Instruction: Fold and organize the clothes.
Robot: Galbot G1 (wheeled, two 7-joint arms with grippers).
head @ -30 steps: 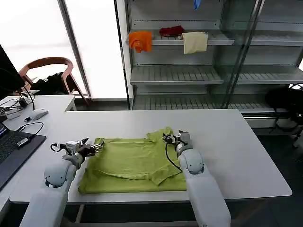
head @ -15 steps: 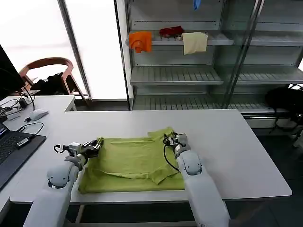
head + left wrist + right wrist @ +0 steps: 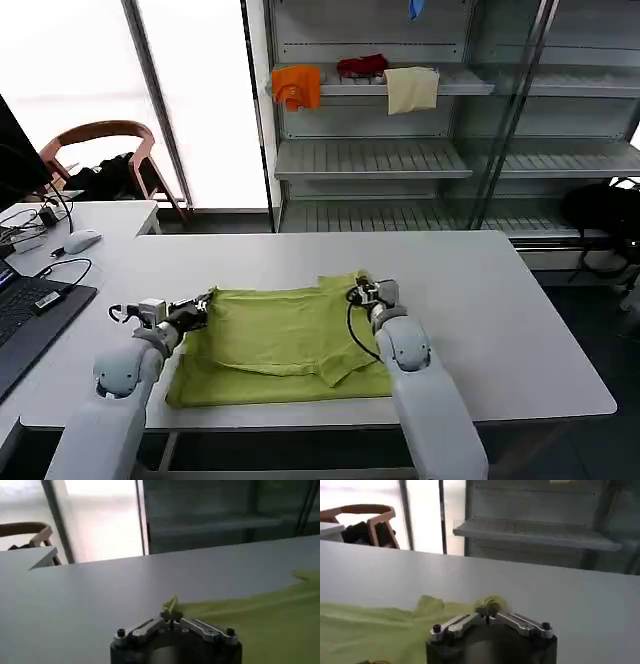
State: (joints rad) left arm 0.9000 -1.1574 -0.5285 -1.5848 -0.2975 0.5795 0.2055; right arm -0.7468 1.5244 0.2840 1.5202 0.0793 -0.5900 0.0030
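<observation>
Pinching the T-shirt [image 3: 285, 340] with closed jaws, the left gripper [image 3: 205, 308] holds its 10 o'clock corner, the right gripper [image 3: 354, 294] its 2 o'clock corner; the shirt lies mid-worktop [image 3: 500, 300], folded.

Lime T-shirt [image 3: 285, 340] — half-folded, rumpled — lies on the white table.

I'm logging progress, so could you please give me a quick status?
Left gripper shut on T-shirt far left edge. Right gripper shut on far right edge. T-shirt partly folded on table. Nothing in the way.
</observation>
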